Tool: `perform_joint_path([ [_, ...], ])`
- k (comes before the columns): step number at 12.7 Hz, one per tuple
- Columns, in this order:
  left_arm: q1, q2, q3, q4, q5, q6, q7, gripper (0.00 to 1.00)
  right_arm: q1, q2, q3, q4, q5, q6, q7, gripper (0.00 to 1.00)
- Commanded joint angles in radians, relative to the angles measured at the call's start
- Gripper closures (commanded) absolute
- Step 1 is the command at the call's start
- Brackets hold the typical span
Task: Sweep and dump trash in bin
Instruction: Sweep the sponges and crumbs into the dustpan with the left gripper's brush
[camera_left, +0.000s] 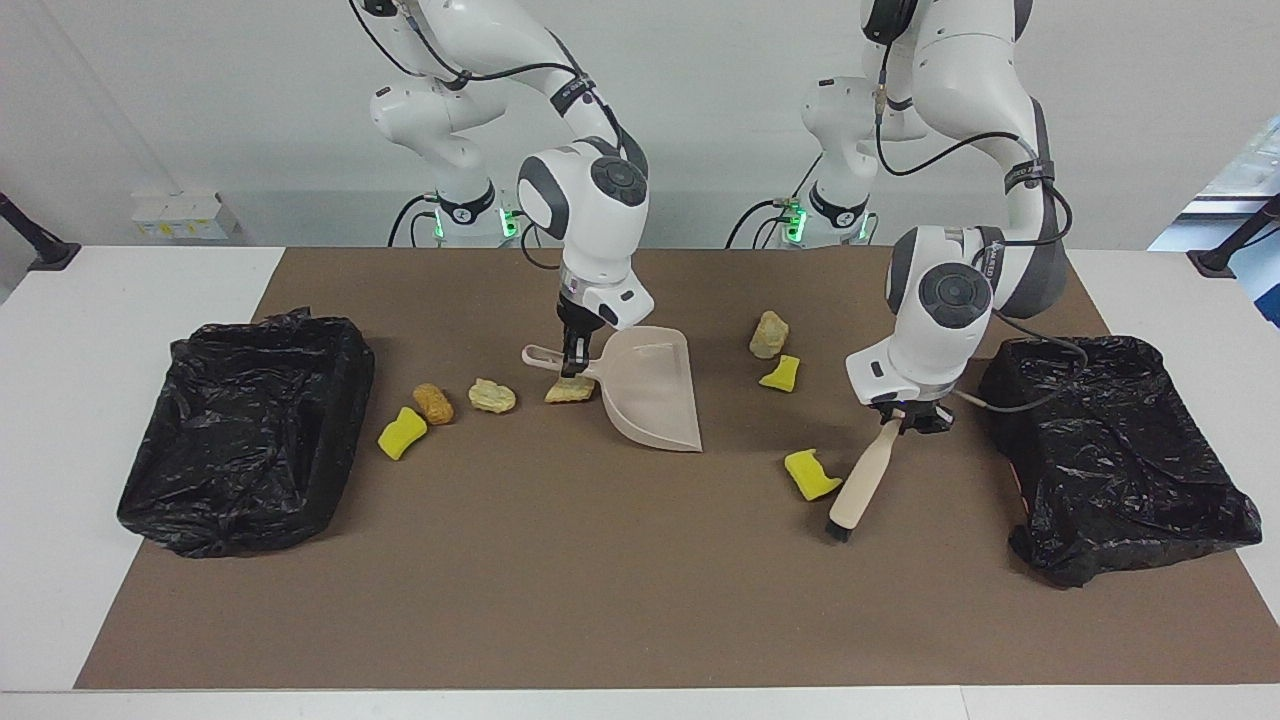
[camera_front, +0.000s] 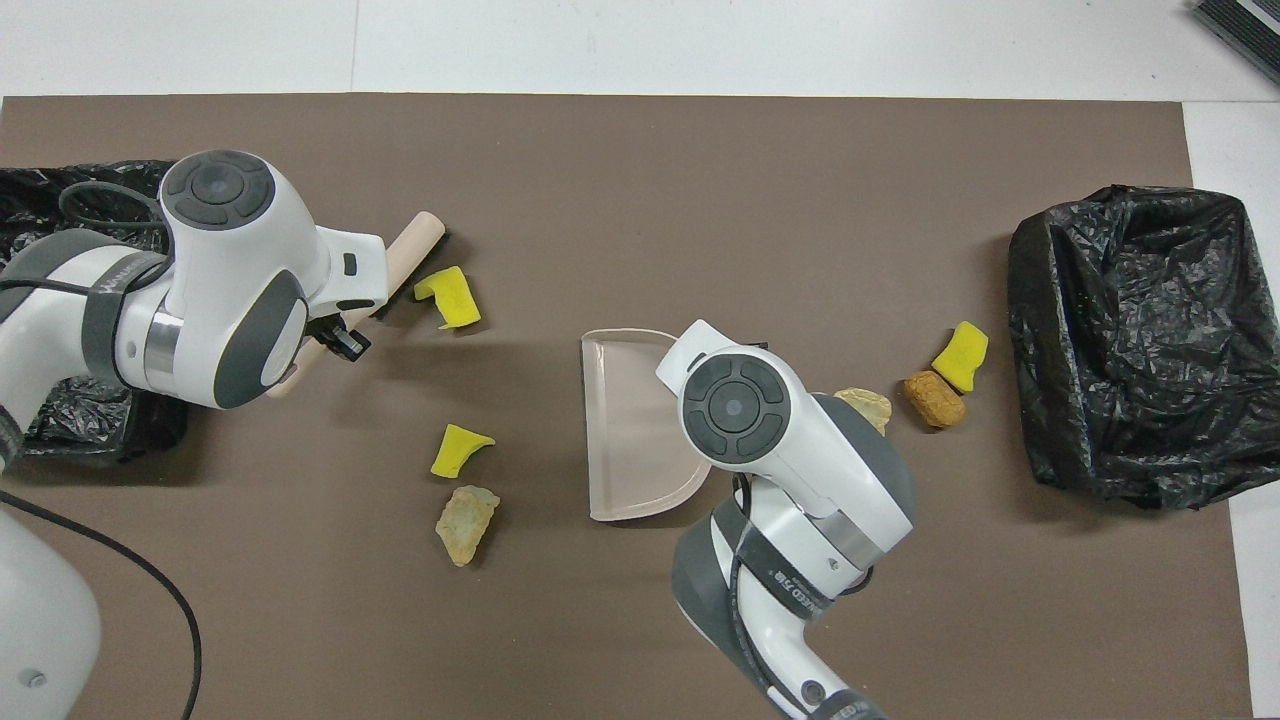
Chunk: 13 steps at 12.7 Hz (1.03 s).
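Facing view: yellow sponge chunk (camera_left: 811, 474) beside left gripper's (camera_left: 908, 421) brush (camera_left: 862, 483).

Left hand (camera_left: 905, 420) grips brush (camera_left: 862, 486); right hand (camera_left: 570, 362) grips dustpan (camera_left: 650, 392)

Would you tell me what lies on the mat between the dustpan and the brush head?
One yellow sponge chunk, right beside the brush head; the mat from there to the dustpan is bare. The facing view shows it best.

Brown mat (camera_left: 600, 580) on white table (camera_left: 110, 310). Bins (camera_left: 245, 430) lined in glossy black; dustpan (camera_left: 655, 400) and brush (camera_left: 862, 485) handle beige, bristles black. Trash: bright yellow sponge chunks (camera_left: 811, 474), tan and orange-brown lumps (camera_left: 433, 402).
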Motion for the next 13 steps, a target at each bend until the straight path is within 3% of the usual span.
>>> perform_joint_path([
  [1,-0.015,-0.070,0.005,-0.096,0.016,0.013,0.143,1.00,-0.009,0.012,0.009,-0.015,0.000,0.038,-0.016,1.00],
  [5,-0.118,-0.118,0.003,-0.122,-0.013,-0.163,0.168,1.00,-0.015,0.012,0.010,-0.015,0.007,0.038,-0.023,1.00],
  [7,-0.169,-0.180,0.003,-0.176,-0.059,-0.190,0.132,1.00,-0.011,0.012,0.010,-0.014,0.007,0.035,-0.040,1.00],
  [10,-0.230,-0.259,0.003,-0.185,-0.064,-0.304,-0.113,1.00,-0.002,0.006,0.010,-0.015,0.006,0.017,-0.052,1.00],
  [13,-0.255,-0.297,0.005,-0.195,-0.064,-0.458,-0.562,1.00,0.009,0.002,0.009,-0.015,0.006,0.014,-0.046,1.00],
])
